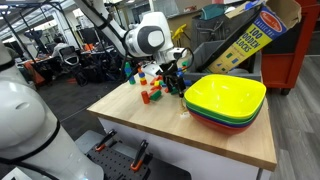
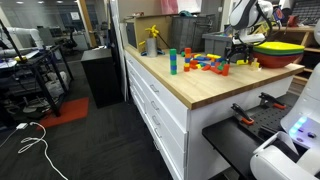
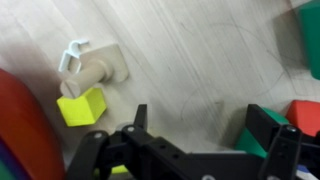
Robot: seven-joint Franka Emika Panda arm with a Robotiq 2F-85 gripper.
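Shows the gripper (image 3: 200,118) at the bottom of the wrist view, jaws spread wide, only bare tabletop (image 3: 190,60) between them, gripping nothing. Finds a green block (image 3: 248,125) just beside one finger (image 3: 280,142), and a red block (image 3: 305,112) past it at the frame's edge. Places a yellow block (image 3: 82,106) a little ahead on the opposite side, flat on the wood and apart from the fingers. Sets a wooden peg (image 3: 98,70) just beyond the yellow block, standing upright with a white clip (image 3: 72,50) at one side; cannot tell whether peg and block touch. Catches, in an exterior view, the gripper low over scattered blocks (image 1: 150,92), near a stack of bowls (image 1: 232,108) with yellow on top. Leaves a printed box (image 1: 240,40) farthest back.
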